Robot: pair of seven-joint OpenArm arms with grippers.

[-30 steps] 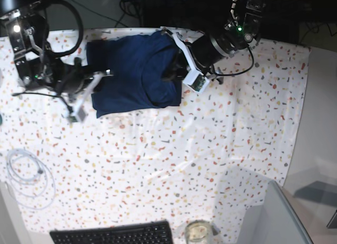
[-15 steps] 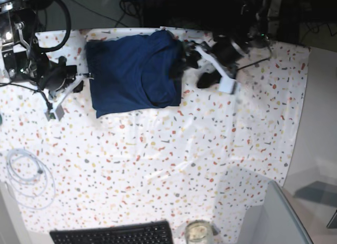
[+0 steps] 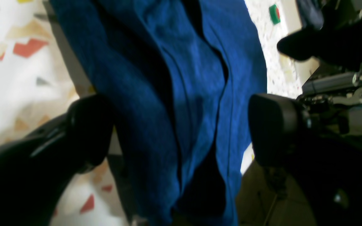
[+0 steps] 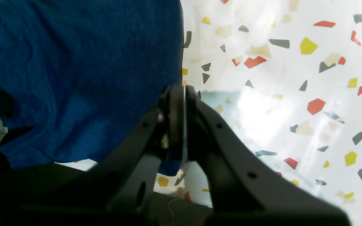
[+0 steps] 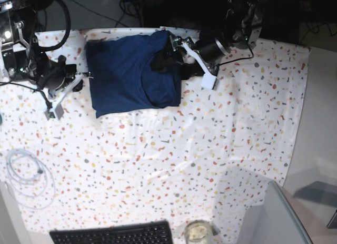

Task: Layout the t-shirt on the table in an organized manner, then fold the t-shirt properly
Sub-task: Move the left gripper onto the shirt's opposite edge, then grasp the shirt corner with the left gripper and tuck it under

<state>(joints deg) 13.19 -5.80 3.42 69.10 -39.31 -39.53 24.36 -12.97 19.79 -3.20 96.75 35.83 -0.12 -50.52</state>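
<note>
Jaws around a folded shirt at the far edge of the desk

Left gripper [image 3: 181,131] jaws spread wide, astride the shirt's [image 5: 131,75] rumpled edge, gripping nothing; right gripper [image 4: 181,103] jaws pressed together and empty, just beside the shirt's opposite edge. Shirt folded into a rough block on the desk [image 5: 210,149], far side, between both arms. Best to close on one fabric layer only, lift low, and smooth the bunched corner flat. No readable writing or brand anywhere.

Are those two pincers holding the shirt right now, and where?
Neither holds it. The left pincer is open astride the t-shirt's edge fold, pads apart from the cloth. The right pincer is shut empty beside the shirt.
</note>
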